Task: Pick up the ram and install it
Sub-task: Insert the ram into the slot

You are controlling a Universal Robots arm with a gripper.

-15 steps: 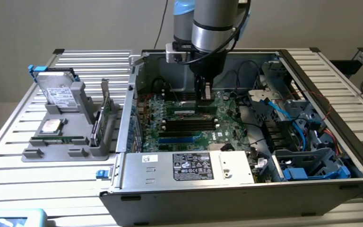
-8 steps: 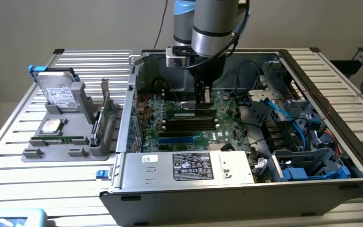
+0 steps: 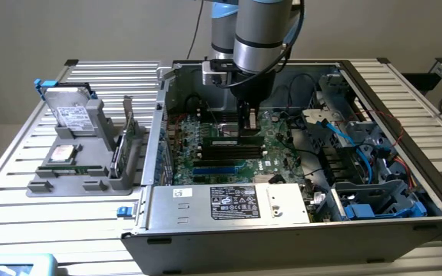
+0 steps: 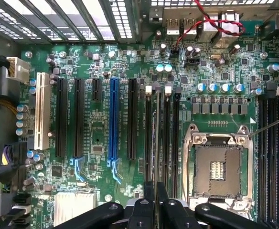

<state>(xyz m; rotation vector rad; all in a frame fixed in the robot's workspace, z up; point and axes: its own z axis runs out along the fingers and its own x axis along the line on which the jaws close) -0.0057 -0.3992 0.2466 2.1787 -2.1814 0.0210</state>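
The ram (image 3: 232,140) is a thin green stick with a pale label. It stands on edge over the black memory slots (image 3: 232,153) of the motherboard inside the open computer case. My gripper (image 3: 248,127) comes straight down onto its right end. In the wrist view the ram (image 4: 157,138) shows edge-on as a thin line running along one memory slot (image 4: 174,133). The black fingers (image 4: 144,210) of my gripper (image 4: 156,204) are shut on either side of it. Whether the stick is seated in the slot or just above it cannot be told.
A silver power supply (image 3: 229,204) fills the case's near side, and blue cables (image 3: 344,138) and a drive cage (image 3: 374,198) its right. The empty processor socket (image 4: 218,167) lies beside the slots. Left of the case, a grey holder (image 3: 67,187) carries a hard drive (image 3: 73,112), an upright expansion card (image 3: 129,135) and another green stick (image 3: 71,171).
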